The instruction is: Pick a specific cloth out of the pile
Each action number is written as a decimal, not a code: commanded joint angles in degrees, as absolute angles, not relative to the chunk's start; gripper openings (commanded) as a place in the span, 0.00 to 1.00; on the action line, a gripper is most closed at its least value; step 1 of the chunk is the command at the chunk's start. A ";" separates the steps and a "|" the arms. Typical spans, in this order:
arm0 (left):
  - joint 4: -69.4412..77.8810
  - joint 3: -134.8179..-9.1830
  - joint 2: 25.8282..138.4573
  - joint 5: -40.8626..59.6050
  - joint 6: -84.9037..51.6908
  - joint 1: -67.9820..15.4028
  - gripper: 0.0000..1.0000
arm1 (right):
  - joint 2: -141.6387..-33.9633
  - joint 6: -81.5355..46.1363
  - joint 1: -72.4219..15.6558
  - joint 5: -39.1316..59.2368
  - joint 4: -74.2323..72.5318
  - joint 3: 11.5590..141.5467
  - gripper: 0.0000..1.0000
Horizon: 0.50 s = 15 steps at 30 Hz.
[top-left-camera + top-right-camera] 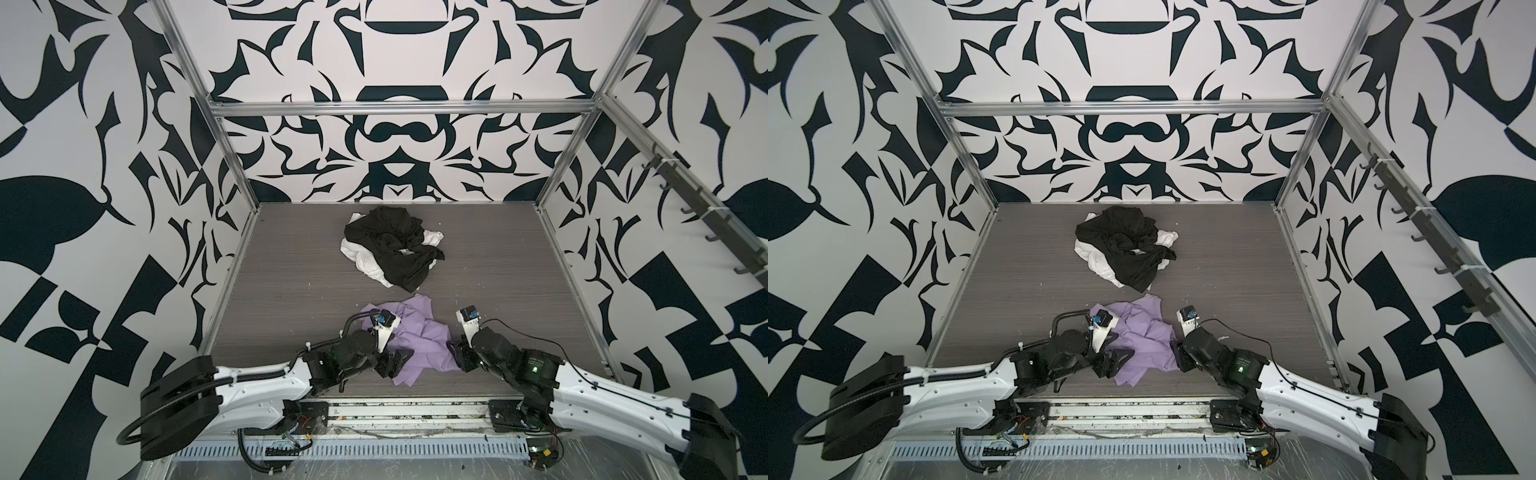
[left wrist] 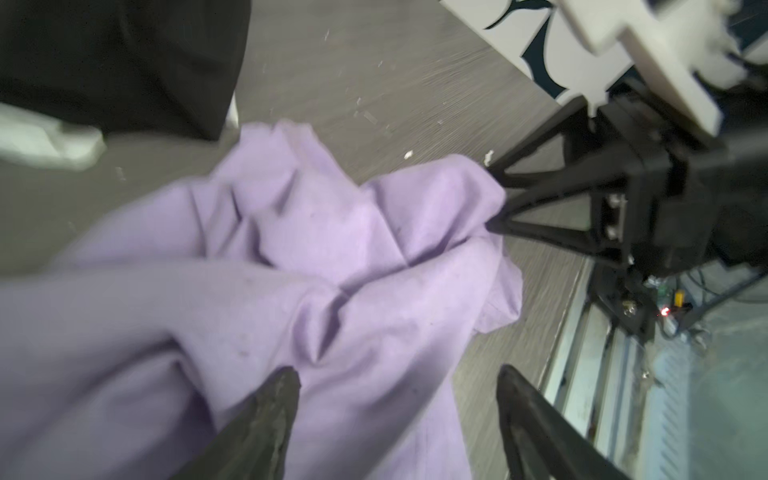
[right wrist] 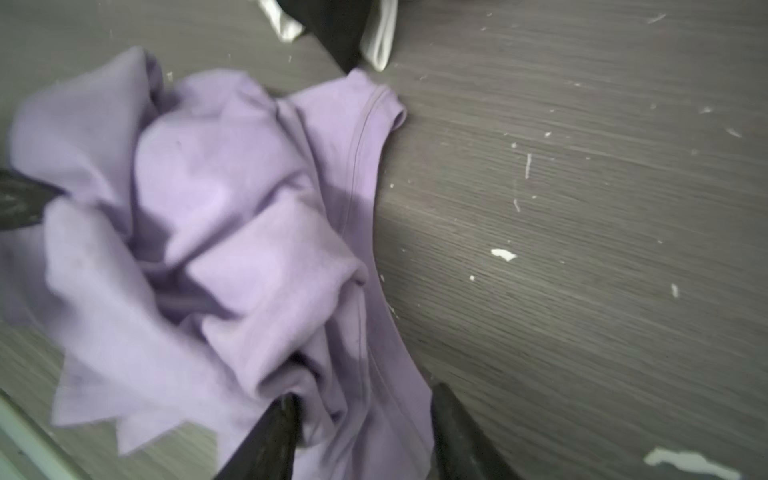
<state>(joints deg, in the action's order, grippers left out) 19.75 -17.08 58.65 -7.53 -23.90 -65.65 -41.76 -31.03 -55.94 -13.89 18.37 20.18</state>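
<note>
Jaws on the left gripper (image 2: 397, 374) stand wide apart, open, with its two dark fingers straddling a fold of the crumpled light purple soft fabric cloth (image 2: 332, 232) without pinching it. Both top views place that cloth (image 1: 415, 332) (image 1: 1142, 332) at 6 o'clock on the grey wood-grain tabletop (image 1: 291, 282). The left gripper (image 1: 399, 359) is at its 7 o'clock side and the right gripper (image 1: 454, 351) at its 4 o'clock edge. The right gripper (image 3: 365, 395) has its jaws apart as well, though less widely, open around the cloth's edge and not clamped on it.

At 12 o'clock from the cloth sits the pile (image 1: 390, 249), a crumpled black garment (image 1: 390, 237) heaped over a white garment (image 1: 365, 262). The cloth's far corner comes just beside the black garment; I cannot tell whether they touch.

Only the top views show the pile whole, while each wrist view catches just its near corner. The right wrist view alone shows a stitched seam (image 3: 365, 124) along the cloth's border; it also shows white flecks (image 3: 503, 254) scattered on the bare wood. The left wrist view shows the right gripper's fingertips (image 2: 496, 172) meeting the cloth.
</note>
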 commanded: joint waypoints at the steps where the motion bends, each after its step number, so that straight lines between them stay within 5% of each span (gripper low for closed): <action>1: 7.55 -20.18 50.97 -8.72 -22.54 -65.61 0.95 | -39.90 -28.57 -55.68 -16.01 27.53 28.51 0.65; 9: -7.02 -22.41 30.98 -31.87 -17.12 -65.43 0.99 | -38.97 -13.13 -49.83 -29.74 24.61 34.24 0.76; 13: -0.76 -21.70 33.94 -48.74 -2.57 -63.49 0.99 | -41.21 8.30 -43.98 -36.50 -1.86 22.67 0.81; 15: 7.43 -20.33 37.98 -47.54 2.16 -53.25 0.99 | -47.26 13.95 -37.21 -36.03 -18.14 17.90 0.78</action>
<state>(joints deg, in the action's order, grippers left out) 1.02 -21.47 34.44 -37.41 -8.47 -61.43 -41.85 -1.89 -42.46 -30.98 4.43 22.72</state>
